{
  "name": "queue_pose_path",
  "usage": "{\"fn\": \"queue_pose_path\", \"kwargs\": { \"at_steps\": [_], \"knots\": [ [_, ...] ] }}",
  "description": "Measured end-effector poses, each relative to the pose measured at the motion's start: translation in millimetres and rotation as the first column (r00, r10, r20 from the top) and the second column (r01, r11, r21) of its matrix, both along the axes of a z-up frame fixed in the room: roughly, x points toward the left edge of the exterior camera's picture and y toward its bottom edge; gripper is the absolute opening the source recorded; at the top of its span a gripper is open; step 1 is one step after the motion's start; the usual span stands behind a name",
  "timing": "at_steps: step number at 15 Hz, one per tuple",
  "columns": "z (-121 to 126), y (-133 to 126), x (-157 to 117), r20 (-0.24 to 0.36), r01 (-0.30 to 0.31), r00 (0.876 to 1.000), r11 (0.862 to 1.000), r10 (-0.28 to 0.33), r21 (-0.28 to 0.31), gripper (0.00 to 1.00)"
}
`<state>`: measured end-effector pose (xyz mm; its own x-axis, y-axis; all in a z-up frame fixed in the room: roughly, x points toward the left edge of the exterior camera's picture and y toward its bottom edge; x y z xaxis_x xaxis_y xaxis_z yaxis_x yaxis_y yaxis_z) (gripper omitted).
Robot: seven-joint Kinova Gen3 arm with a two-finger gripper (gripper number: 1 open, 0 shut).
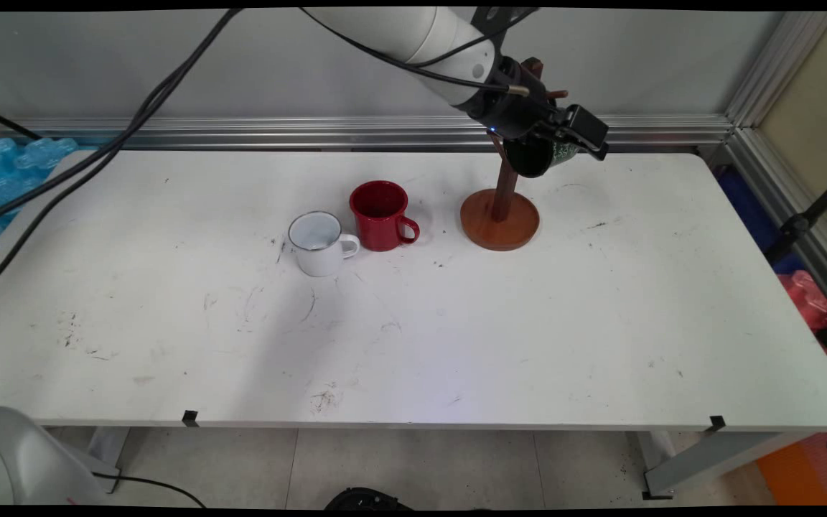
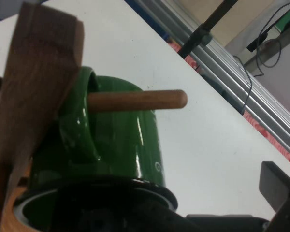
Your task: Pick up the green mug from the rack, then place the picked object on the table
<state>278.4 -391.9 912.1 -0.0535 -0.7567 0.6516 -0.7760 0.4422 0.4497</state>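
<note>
— Where is there room on that white table (image 1: 600, 323) right now?

— Most of it is lying bare: the whole near half, the left end and the right end. Everything is sitting toward the far edge, near the middle. The wooden mug tree (image 1: 501, 215) is standing just short of the far edge, with its round base flat on the tabletop.

— And the gripper (image 1: 564, 140)?

— It is hanging high beside the tree's post, up among the pegs, and it is reaching to the right. A green mug (image 2: 116, 145) is sitting at it, tipped on its side. In the hand view one wooden peg (image 2: 135, 100) is passing through the mug's handle, and the mug's rim is lying right against the gripper's linkage.

— Are the fingers clamping it?

— No, they are open. One finger (image 2: 278, 186) is showing out to the side, apart from the mug, but the other is hidden.

— The other cups?

— A red mug (image 1: 381, 214) and a white enamel mug (image 1: 320, 243) are standing upright left of the tree, just beside each other, handles to the right. Both are looking empty.
</note>
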Motion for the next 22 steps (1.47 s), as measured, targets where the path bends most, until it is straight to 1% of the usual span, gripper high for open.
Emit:
{"fn": "queue_pose_path", "kwargs": {
  "at_steps": [1, 2, 7, 13, 18, 22],
  "knots": [
    [-1.6, -0.8, -0.5, 0.000, -0.002, 1.000, 1.000, 0.002, 0.004, 1.00],
    [-3.3, -1.3, -0.7, 0.001, -0.004, 1.000, 1.000, 0.004, 0.007, 0.00],
    [-9.9, 0.0, 1.8, 0.009, -0.006, 1.000, 1.000, 0.006, 0.017, 0.00],
    [-10.1, 1.6, 4.0, 0.010, -0.006, 1.000, 1.000, 0.005, 0.006, 0.00],
    [-6.3, 2.1, 9.2, 0.012, -0.010, 1.000, 1.000, 0.010, -0.007, 0.00],
    [2.3, 6.2, 14.3, 0.010, -0.001, 1.000, 1.000, 0.001, -0.018, 0.00]
  ]
}}
